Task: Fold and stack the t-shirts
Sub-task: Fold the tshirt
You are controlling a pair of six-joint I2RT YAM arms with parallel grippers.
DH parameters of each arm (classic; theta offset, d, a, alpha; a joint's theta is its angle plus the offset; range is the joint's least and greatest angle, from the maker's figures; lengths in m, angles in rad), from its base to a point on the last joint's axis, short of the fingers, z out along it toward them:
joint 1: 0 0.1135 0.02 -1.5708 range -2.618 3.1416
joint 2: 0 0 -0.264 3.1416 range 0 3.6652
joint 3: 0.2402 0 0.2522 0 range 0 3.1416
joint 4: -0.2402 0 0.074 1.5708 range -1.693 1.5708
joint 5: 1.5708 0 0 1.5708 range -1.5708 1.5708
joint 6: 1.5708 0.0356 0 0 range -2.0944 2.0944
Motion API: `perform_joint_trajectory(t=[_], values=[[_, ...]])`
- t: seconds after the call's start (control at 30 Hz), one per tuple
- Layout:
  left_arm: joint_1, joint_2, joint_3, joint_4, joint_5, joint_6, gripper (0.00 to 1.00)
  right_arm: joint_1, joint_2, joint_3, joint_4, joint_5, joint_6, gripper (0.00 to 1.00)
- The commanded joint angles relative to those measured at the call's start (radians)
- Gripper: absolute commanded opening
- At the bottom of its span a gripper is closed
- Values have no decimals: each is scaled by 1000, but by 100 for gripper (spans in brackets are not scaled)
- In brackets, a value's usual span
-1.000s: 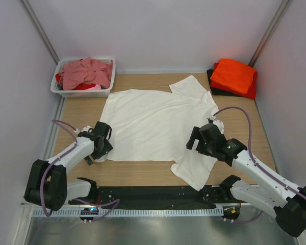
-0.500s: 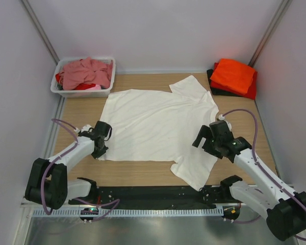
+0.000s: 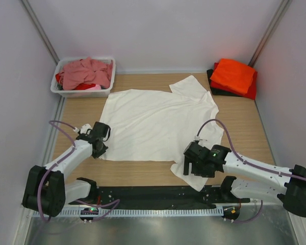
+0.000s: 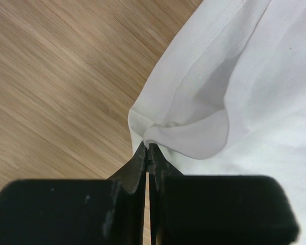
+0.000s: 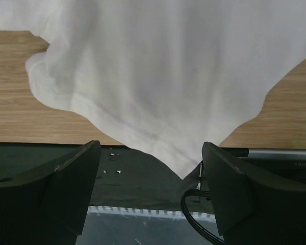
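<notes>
A large white t-shirt (image 3: 153, 122) lies spread flat on the wooden table. My left gripper (image 3: 98, 151) sits at its near-left hem corner. In the left wrist view the left gripper (image 4: 148, 149) is shut on that corner, and the white t-shirt (image 4: 234, 102) bunches into a small fold ahead of the tips. My right gripper (image 3: 193, 167) hovers open over the near sleeve at the front edge. The right wrist view has the pointed sleeve (image 5: 158, 92) reaching down between the wide-apart fingers of the right gripper (image 5: 151, 148). An orange t-shirt (image 3: 233, 75) tops a folded stack of red (image 3: 251, 92) and black (image 3: 213, 84).
A white plastic tub (image 3: 84, 92) at the back left holds a crumpled dusty-pink t-shirt (image 3: 86, 71). A black mat (image 3: 143, 194) and a rail run along the near edge, with the sleeve tip lying over the mat. Walls close in on the left, back and right.
My left gripper has shut on the hem corner. My right arm has swung from the shirt's right side down to the near sleeve, and its jaws have narrowed slightly.
</notes>
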Motion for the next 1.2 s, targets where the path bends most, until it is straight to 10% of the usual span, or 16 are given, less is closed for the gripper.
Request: perform_joint_trajectory(t=[0.0, 0.43, 0.73, 1.17], values=[[6, -23, -10, 46, -1, 21, 0, 56, -28, -51, -23, 25, 181, 85], [25, -81, -40, 88, 56, 67, 0, 155, 93, -171, 66, 27, 307, 67], [25, -80, -47, 98, 96, 75, 0, 182, 25, -53, -90, 123, 313, 3], [19, -245, 4, -63, 291, 21, 0, 200, -261, 223, -512, 338, 465, 1]])
